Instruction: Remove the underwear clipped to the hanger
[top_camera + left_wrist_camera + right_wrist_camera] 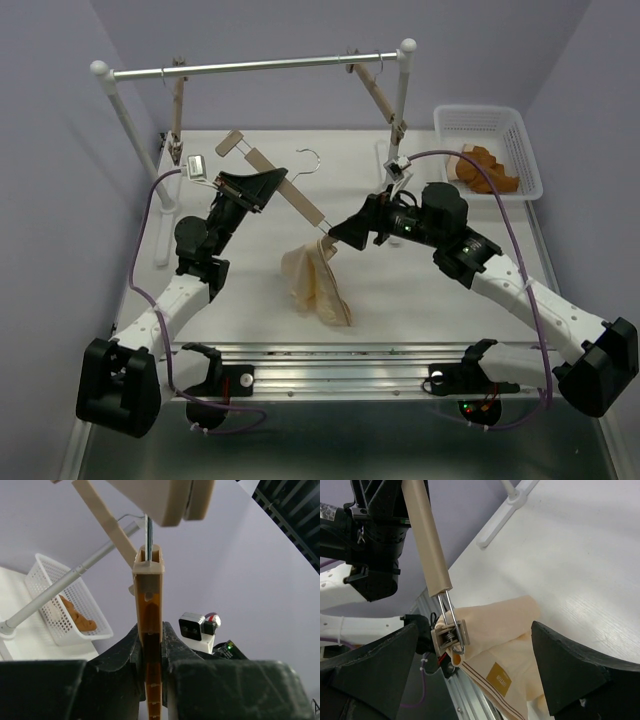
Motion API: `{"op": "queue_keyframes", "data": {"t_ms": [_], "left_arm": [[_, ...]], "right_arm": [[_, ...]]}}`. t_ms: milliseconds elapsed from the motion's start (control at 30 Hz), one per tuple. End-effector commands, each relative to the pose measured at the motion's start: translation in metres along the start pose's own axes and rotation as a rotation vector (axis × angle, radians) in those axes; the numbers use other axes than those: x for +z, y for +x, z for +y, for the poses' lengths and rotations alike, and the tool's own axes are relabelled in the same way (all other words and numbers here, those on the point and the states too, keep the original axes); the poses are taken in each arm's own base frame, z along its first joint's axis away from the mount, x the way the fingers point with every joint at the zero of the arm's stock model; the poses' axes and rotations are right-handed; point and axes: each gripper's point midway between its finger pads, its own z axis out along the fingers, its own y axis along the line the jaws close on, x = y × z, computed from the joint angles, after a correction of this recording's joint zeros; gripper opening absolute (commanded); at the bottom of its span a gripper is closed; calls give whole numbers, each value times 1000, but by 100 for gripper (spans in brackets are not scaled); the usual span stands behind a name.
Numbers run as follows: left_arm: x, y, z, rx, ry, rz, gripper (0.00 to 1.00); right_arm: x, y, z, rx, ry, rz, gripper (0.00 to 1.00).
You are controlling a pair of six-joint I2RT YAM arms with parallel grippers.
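Left end effector (266, 183) clamps the hanger (300, 203) while right end effector (338, 234), spread, flanks the underwear's (318, 280) clip (449, 636).

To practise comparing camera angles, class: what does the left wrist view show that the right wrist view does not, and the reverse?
Only the left wrist view: how the left hand clamps the hanger, and a white basket holding orange cloth. Only the right wrist view: the underwear pinched in the clip, with the right hand open around it. Both: the hanger's wooden bar.
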Motion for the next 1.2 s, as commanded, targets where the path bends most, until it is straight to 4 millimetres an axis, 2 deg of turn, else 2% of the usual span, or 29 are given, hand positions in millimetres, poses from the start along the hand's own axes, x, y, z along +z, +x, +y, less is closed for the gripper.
{"op": "queue_keyframes", "data": {"t_ms": [0,267,600,733,867,900,1167], "left_arm": [[-1,-12,-51,51,158,-25,0],[0,-24,-57,82,116,-73,0],[-2,-24,-59,74,123,-78,0],[-3,-25,-62,72,129,-80,0],[-5,-26,-63,76,128,-86,0],[-5,-25,-63,76,129,-86,0],[-9,-25,-60,67,112,-96,0]], "right_arm": [[-2,-14,25,-17,-125,-57,100],[-10,-15,45,-73,-242,-82,98],[-2,-15,60,-81,-365,-53,86],[1,-11,58,-63,-367,-33,83],[3,-8,57,-52,-372,-23,74],[3,-8,57,-50,-373,-23,68],[4,-5,54,-32,-367,-13,57]]}}
